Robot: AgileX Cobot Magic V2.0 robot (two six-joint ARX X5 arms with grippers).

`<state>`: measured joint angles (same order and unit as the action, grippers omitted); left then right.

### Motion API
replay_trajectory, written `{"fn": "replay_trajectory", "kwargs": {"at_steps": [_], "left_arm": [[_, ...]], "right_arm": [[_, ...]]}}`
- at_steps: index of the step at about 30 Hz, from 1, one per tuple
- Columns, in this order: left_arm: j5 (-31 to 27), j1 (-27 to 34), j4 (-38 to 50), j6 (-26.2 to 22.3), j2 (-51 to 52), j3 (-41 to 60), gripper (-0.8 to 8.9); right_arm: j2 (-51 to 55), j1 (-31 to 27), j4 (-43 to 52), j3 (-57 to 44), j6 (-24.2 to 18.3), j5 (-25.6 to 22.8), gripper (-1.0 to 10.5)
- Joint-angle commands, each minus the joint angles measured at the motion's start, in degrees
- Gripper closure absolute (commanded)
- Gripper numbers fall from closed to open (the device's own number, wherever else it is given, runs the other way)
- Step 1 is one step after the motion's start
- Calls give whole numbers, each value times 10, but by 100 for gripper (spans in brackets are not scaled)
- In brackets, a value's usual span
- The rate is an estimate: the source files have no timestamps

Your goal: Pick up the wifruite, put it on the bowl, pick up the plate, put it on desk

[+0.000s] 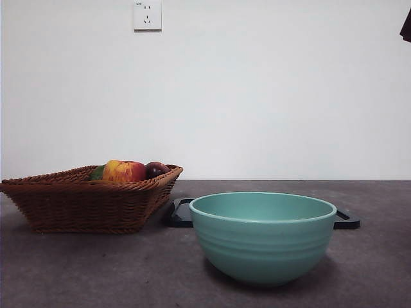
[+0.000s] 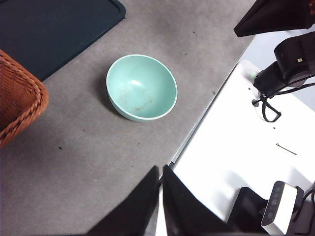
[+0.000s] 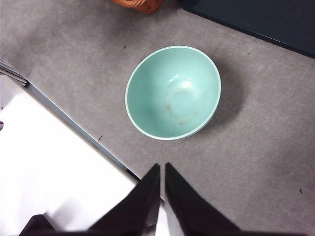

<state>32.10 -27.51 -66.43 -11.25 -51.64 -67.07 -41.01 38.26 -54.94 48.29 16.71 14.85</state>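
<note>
First step not begun: the teal bowl (image 1: 263, 236) stands empty near the desk's (image 1: 96, 269) front edge. Left gripper (image 2: 161, 172) and right gripper (image 3: 162, 169) hang high, jaws pressed together. Next move likely calls for locating the wifruite, unseen, perhaps in the wicker basket (image 1: 83, 199).

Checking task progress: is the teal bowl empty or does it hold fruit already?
Empty. Both wrist views look straight into the bowl and show only its bare, faintly stained bottom.

White wall (image 1: 257, 96), wall socket (image 1: 147, 15)
</note>
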Motion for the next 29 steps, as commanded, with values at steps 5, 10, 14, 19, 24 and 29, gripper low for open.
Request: {"fn": "replay_trajectory", "kwargs": {"at_steps": [5,10,14,19,24,29], "left_arm": [[5,-3,4,-1,-3,-7,803],[5,-3,4,-1,-3,-7,803],[5,-3,16,-2,-3,-7,803],[5,25,79,-8,30,-7,803],[5,107,296,-15,92,21,803],[-31,191,521,-12,188,129,803]], "right_arm": [[-4,6,18,9,-6,1,941],[-4,6,26,9,-6,1,941],[-4,6,26,9,-7,1,941],[-4,6,26,9,-6,1,941],[-4,6,26,9,-7,1,941],[-4,6,26,9,-6,1,941]]}}
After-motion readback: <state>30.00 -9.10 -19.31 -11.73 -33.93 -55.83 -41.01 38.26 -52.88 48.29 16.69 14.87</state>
